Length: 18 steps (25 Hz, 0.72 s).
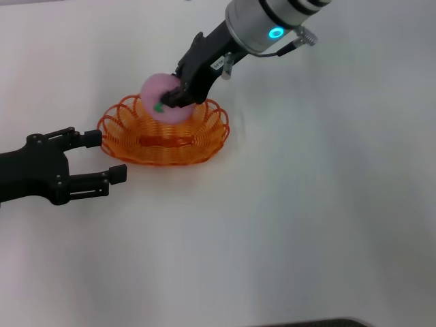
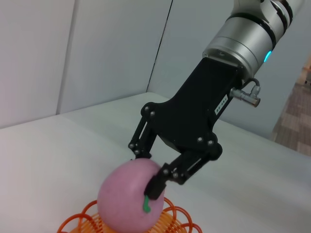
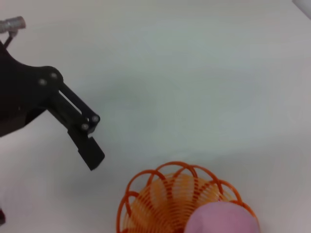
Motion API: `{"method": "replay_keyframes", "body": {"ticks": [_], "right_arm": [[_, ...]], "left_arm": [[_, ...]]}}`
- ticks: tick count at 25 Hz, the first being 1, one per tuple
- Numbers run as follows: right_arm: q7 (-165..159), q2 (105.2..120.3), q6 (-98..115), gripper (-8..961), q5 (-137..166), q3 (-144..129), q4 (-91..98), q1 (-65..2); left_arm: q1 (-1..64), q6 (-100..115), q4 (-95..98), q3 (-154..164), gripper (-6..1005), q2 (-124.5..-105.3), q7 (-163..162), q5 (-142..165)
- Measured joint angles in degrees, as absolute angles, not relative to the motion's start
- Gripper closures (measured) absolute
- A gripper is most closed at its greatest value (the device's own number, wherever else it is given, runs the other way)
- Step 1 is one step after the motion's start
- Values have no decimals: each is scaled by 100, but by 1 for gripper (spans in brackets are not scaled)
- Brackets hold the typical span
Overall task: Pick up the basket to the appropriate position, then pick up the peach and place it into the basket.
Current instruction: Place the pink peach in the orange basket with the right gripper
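Peach held over the basket, left gripper waiting beside it.

The left gripper (image 1: 105,157) hovers low over the white table (image 1: 306,225), fingers spread apart and holding nothing, its upper fingertip just beside the basket's left rim. The basket (image 1: 163,133), orange wire-like loops with a scalloped rim, sits on the table with bare surface all around it. The right gripper (image 1: 170,95) reaches down from above, clamped on the pink peach (image 1: 160,92) with its small green mark, over the basket's back part. A small white label on the right gripper's body is too small to read.
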<state>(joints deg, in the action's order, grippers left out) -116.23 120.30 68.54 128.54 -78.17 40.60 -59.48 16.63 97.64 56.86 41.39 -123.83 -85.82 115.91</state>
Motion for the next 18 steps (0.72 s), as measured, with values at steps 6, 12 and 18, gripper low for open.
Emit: {"method": "replay_keyframes", "body": {"ticks": [6,12,18], "right_arm": [[-11558,12008,6932,582,12731,-7831,4075,-5893],[-11545,11982,7111,402,12503,-7795,4266,-5699],[-11415,11961,7665,180,12313,-7359,5127,-5010]], "left_arm": [[1661,9765,5686,4140,134,-12383,-8585,11585],[1647,9826,5686,4083,134,-12384,-8589,11583],[1626,9885,5719,3952,134,-12384,-8614,11582]]}}
